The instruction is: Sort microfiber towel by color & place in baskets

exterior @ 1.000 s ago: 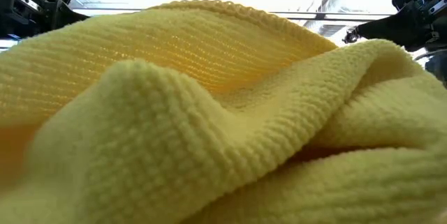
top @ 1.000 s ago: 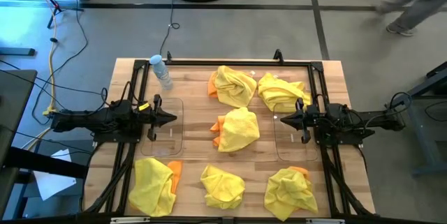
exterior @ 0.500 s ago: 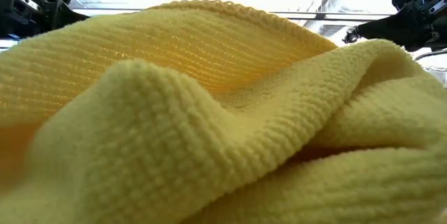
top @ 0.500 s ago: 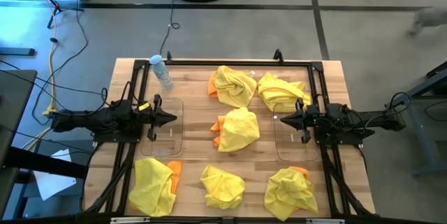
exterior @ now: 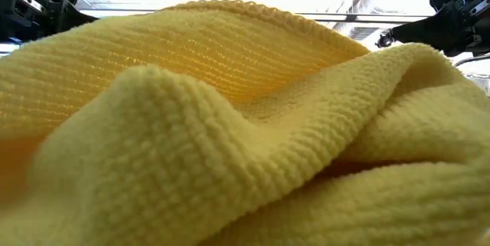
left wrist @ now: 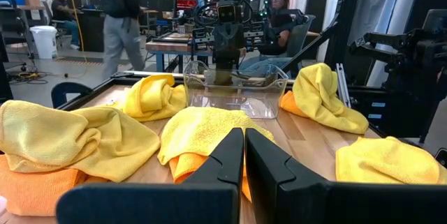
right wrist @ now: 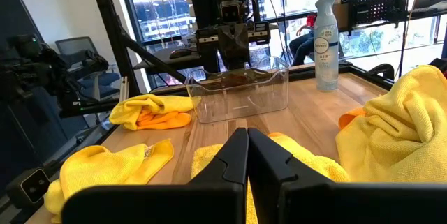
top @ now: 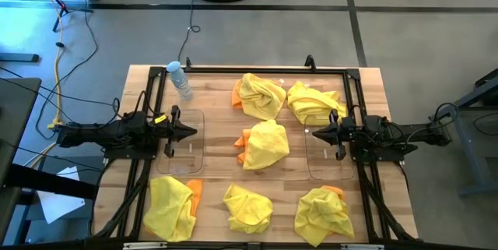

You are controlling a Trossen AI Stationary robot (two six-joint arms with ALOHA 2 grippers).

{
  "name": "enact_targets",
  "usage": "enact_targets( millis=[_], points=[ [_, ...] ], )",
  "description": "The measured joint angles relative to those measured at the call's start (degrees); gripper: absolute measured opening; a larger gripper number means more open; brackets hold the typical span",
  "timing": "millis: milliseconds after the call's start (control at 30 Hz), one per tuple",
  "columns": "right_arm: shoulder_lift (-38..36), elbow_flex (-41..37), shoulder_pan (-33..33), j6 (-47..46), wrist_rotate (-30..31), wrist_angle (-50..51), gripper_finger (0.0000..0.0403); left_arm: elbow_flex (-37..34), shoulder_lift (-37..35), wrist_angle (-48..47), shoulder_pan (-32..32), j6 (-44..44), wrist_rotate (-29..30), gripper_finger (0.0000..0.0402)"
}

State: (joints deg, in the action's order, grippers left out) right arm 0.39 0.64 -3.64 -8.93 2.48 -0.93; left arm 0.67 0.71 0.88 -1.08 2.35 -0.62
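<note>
Microfiber towels lie scattered and unsorted; judging by this, the task has not begun.

High view: six crumpled bundles sit on the wooden table (top: 218,110). Two yellow ones are at the far side (top: 261,96) (top: 315,103), the first with orange peeking out. One yellow-over-orange bundle is in the middle (top: 263,143). Three more line the near edge (top: 173,205) (top: 247,207) (top: 324,213). The left basket (top: 187,142) and right basket (top: 325,153) look empty. The left gripper (top: 191,132) hovers over the left basket, the right gripper (top: 313,132) over the right basket; neither holds cloth. A water bottle (top: 180,79) stands at the far left corner.

Low view: a yellow towel (exterior: 245,139) fills nearly everything, close to the lens.

Left wrist view: the left arm's jaws are clenched together, grasping nothing. Ahead lie yellow and orange towels and the far clear basket (left wrist: 236,95). People (left wrist: 122,15) are in the room beyond.

Right wrist view: the right arm's jaws are likewise pressed together and empty. Across the table stands the other basket (right wrist: 237,97), nothing in it.

All towels remain to be sorted.
</note>
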Motion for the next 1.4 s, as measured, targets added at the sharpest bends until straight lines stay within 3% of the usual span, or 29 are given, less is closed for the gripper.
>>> enact_targets(
  millis=[967,1200,1400],
  points=[
    [0.0,0.0,0.0,0.0,0.1,0.0,0.0000,0.0,0.0,0.0,0.0,0.0,0.0,0.0003],
    [0.0,0.5,0.0,0.0,4.3,-3.1,0.0000,0.0,0.0,0.0,0.0,0.0,0.0,0.0003],
    [0.9,7.6,0.0,5.5,11.7,-3.5,0.0000,0.0,0.0,0.0,0.0,0.0,0.0,0.0003]
  ],
)
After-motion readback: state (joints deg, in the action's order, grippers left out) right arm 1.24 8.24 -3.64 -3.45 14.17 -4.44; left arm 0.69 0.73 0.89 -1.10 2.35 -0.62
